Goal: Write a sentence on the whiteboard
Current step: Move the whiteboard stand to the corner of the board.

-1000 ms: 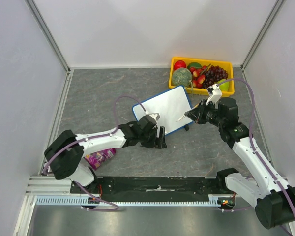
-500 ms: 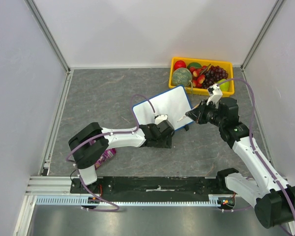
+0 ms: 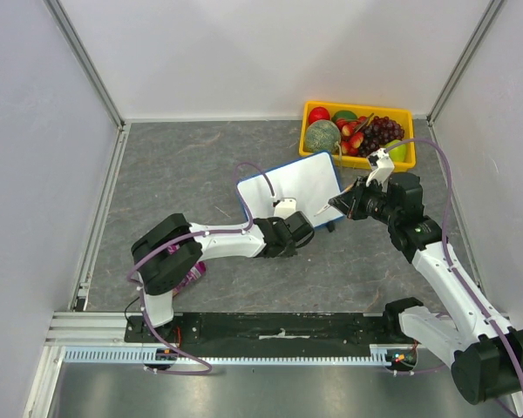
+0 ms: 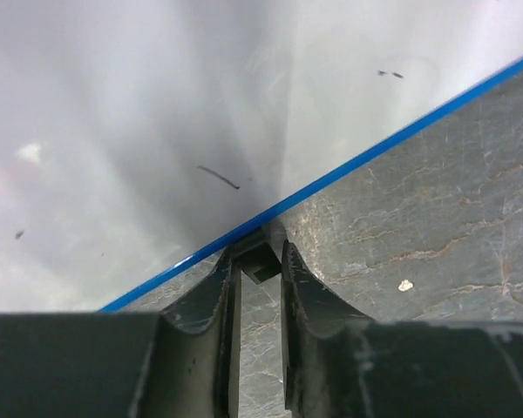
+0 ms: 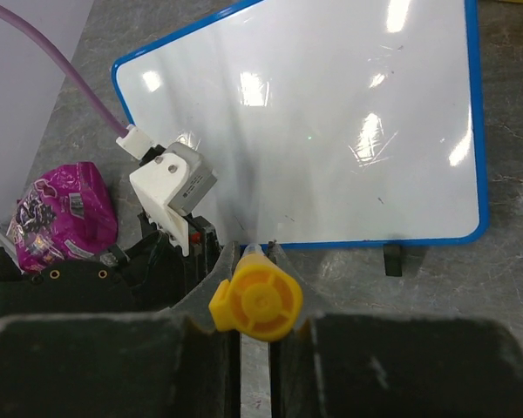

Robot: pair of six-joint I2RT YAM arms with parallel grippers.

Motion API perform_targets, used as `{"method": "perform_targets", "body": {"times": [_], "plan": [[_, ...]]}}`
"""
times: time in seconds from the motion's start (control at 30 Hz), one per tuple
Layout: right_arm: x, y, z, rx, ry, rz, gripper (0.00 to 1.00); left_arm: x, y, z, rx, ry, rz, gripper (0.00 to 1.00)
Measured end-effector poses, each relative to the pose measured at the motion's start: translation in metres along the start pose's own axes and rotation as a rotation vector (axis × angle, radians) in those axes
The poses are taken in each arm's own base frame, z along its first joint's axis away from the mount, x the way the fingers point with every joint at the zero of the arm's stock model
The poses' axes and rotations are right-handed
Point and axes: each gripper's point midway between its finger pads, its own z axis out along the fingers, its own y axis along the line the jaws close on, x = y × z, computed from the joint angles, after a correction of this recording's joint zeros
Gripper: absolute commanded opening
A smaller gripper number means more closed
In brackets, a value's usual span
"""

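Observation:
The whiteboard (image 3: 296, 185) (image 5: 331, 131) (image 4: 113, 131), blue-framed, stands mid-table. Its face carries no sentence, only a few tiny dark specks. My left gripper (image 3: 292, 228) (image 4: 261, 257) reaches in at the board's near edge. Its jaws are drawn close around one small black foot (image 4: 260, 266) under the frame. My right gripper (image 3: 338, 205) (image 5: 254, 248) hovers at the board's right near corner, shut on a marker (image 5: 254, 300) whose yellow butt end faces the camera. The marker's pale tip (image 3: 318, 210) points at the board's lower edge, just off it.
A yellow tray (image 3: 402, 111) of fruit sits right behind the board at the back right. A pink snack packet (image 3: 185, 277) (image 5: 57, 218) lies by the left arm's base. The board's other black foot (image 5: 393, 259) rests on the grey table.
My left arm came down at the board's near edge and its jaws closed from wide open around the foot. The board shifted slightly. The right arm held still.

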Motion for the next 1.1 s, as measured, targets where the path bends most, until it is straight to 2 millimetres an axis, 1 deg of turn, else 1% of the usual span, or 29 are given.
{"method": "perform_targets", "body": {"times": [0.07, 0.3, 0.53, 0.73, 0.97, 1.1], "plan": [[0.000, 0.000, 0.000, -0.002, 0.001, -0.002, 0.00, -0.001, 0.001, 0.001, -0.009, -0.007, -0.013, 0.02], [0.000, 0.000, 0.000, -0.004, 0.002, -0.006, 0.00, -0.002, 0.007, 0.000, 0.005, -0.039, -0.039, 0.02], [0.001, 0.003, 0.000, -0.018, 0.007, -0.007, 0.00, 0.013, 0.021, -0.013, -0.020, -0.034, -0.023, 0.02], [0.000, 0.008, -0.004, -0.037, 0.000, -0.012, 0.00, 0.036, 0.020, -0.027, -0.050, -0.009, -0.021, 0.02], [-0.004, 0.017, -0.011, -0.068, -0.017, -0.025, 0.00, 0.068, 0.013, -0.046, -0.065, -0.004, -0.034, 0.02], [0.000, 0.019, -0.016, -0.078, -0.018, -0.027, 0.00, 0.092, 0.008, -0.061, -0.061, 0.021, -0.046, 0.02]]}}
